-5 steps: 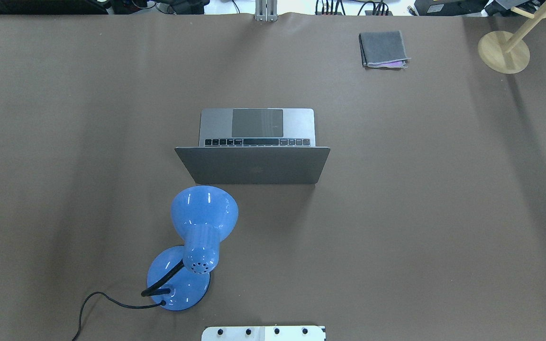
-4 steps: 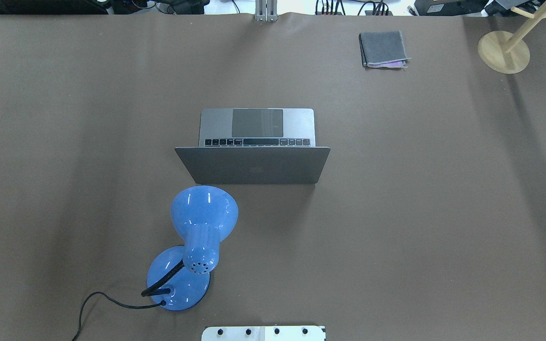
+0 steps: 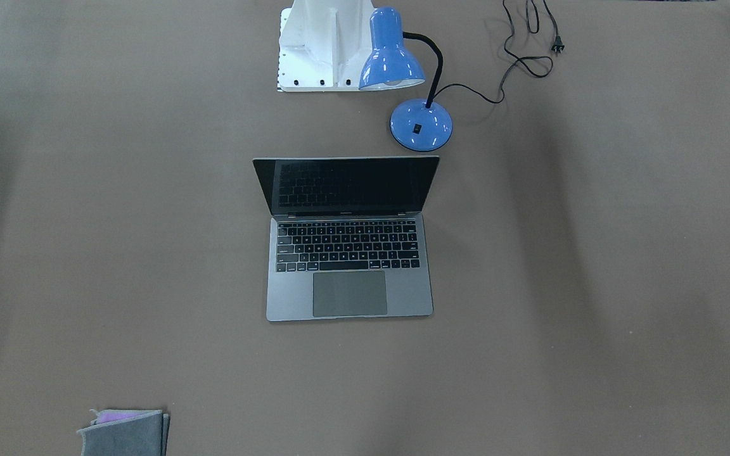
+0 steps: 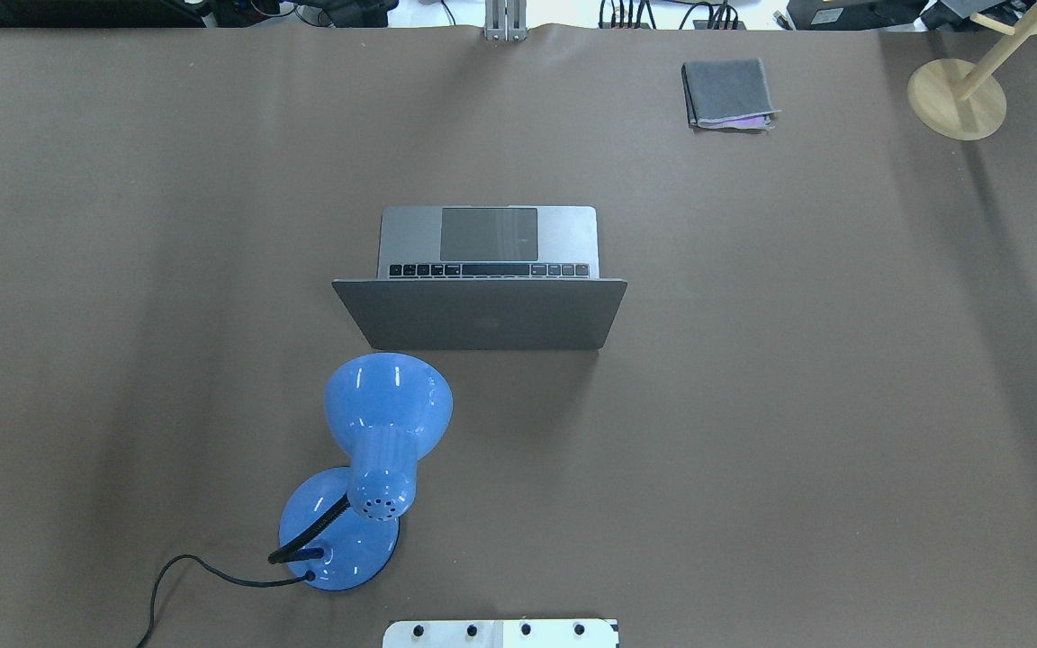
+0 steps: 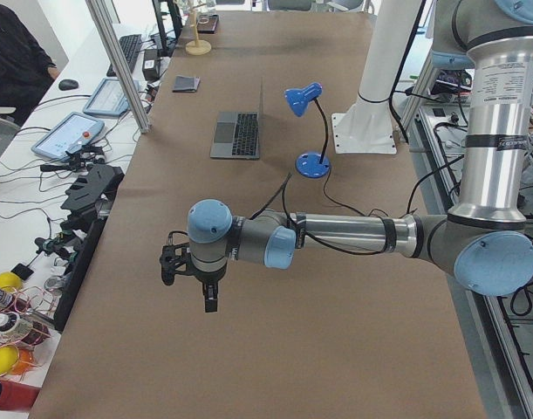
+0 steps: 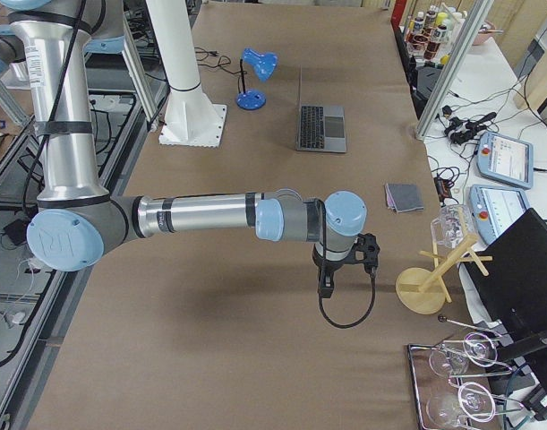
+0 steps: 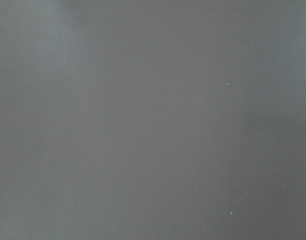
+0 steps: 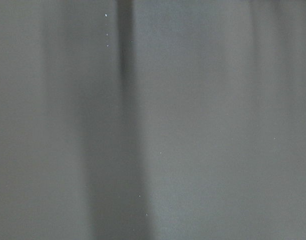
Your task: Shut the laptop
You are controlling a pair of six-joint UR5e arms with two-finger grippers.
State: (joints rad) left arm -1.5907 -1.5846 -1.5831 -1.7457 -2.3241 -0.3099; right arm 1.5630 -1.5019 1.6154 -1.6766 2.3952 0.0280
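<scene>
The grey laptop stands open in the middle of the table, its lid raised and its keyboard and trackpad facing the far side; it also shows in the front-facing view, the left view and the right view. My left gripper shows only in the left view, far from the laptop, above the table's end. My right gripper shows only in the right view, above the other end. I cannot tell whether either is open or shut. Both wrist views show only bare brown table.
A blue desk lamp stands just behind the laptop's lid on the robot's left, its cord trailing off. A folded grey cloth and a wooden stand sit at the far right. The white robot base is at the near edge.
</scene>
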